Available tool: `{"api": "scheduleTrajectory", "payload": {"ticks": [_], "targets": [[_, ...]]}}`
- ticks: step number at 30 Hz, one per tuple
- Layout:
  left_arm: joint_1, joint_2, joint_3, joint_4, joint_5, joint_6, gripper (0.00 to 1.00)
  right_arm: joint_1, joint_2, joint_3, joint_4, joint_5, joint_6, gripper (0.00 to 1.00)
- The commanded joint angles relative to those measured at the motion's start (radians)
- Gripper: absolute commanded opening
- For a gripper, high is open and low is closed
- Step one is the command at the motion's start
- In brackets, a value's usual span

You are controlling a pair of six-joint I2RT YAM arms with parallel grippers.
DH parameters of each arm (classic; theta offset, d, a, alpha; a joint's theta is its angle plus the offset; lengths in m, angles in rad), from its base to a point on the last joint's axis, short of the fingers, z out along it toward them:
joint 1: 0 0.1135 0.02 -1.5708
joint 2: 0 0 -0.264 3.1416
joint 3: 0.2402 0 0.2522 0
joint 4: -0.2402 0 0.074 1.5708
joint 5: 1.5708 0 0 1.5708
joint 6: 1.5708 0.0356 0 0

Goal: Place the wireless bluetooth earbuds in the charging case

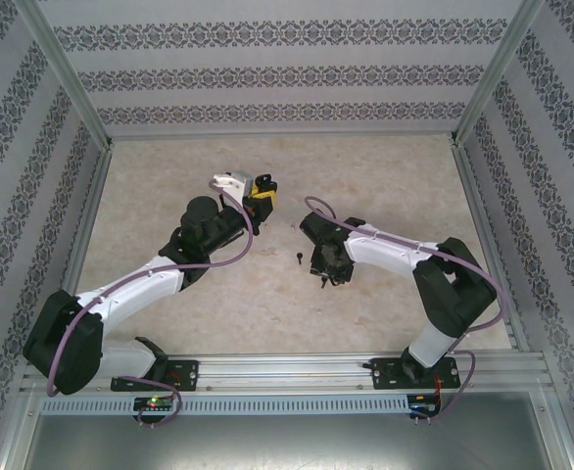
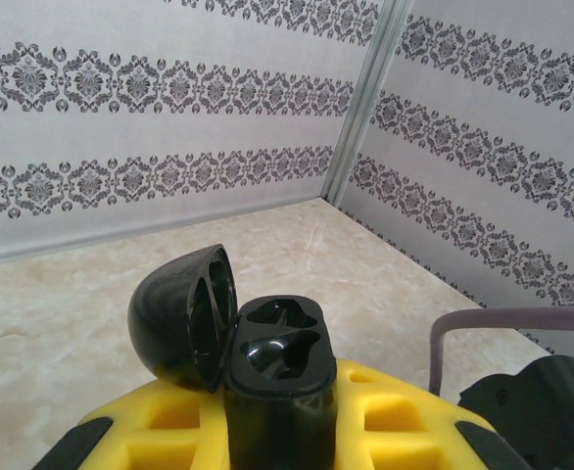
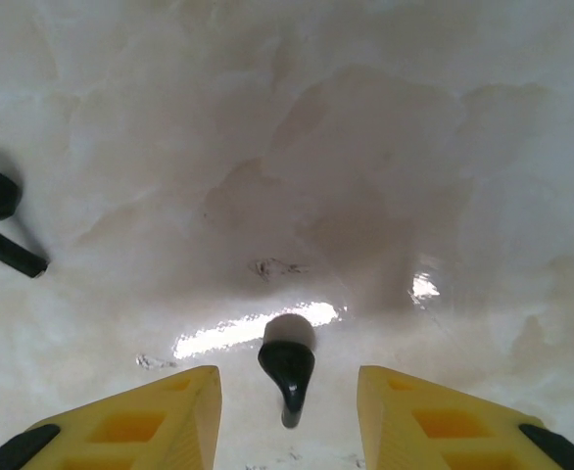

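Near the middle of the pale marbled table [image 1: 169, 176], a little toward its far edge, item one: a glossy black plastic charging case [image 2: 272, 367], rounded, its domed lid [image 2: 184, 313] swung open on the hinge. Both moulded wells face up, and both are empty. The left gripper [image 1: 263, 191] is clamped narrow on the case body, with yellow pads [image 2: 395, 421] on either flank.

Item two: a small black stemmed earbud [image 3: 287, 367], lying flat on the table at mid-width, nearer the front edge than the case. The right gripper [image 3: 287, 384] hangs over it with jaws parted, one yellow finger on each side and a gap at both. It is bracketed but not touched.

Item three: a second black stemmed earbud [image 1: 297, 259], loose on the table just beside the right gripper, on the side toward the left arm and between the two arms.

Progress, as judged: early. The case is opened and presented — nothing is seated. Left to do: close on the bracketed bud, carry it across, set it stem-down in its well, and repeat for the second.

Surroundings: grey damask-patterned walls [image 1: 287, 73] on three sides and a purple cable [image 2: 502, 318] looping along each arm.

Obstructions: none lie between bud and case. The likelier trouble is a tiny bud slipping on the glossy top, and two wrists working close together.
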Motion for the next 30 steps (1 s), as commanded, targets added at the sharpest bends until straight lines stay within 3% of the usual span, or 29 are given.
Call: {"api": "scheduleTrajectory", "payload": {"ticks": [1, 21, 30], "targets": [[-0.008, -0.036, -0.008, 0.051, -0.012, 0.029, 0.0, 0.018, 0.043, 0.032, -0.012, 0.001, 0.028, 0.42], [-0.008, -0.041, -0.017, 0.053, -0.016, 0.036, 0.0, 0.025, 0.104, 0.025, 0.009, -0.003, 0.025, 0.34], [-0.008, -0.033, -0.013, 0.055, -0.012, 0.029, 0.0, 0.025, 0.101, 0.02, 0.025, -0.007, 0.022, 0.25]]}}
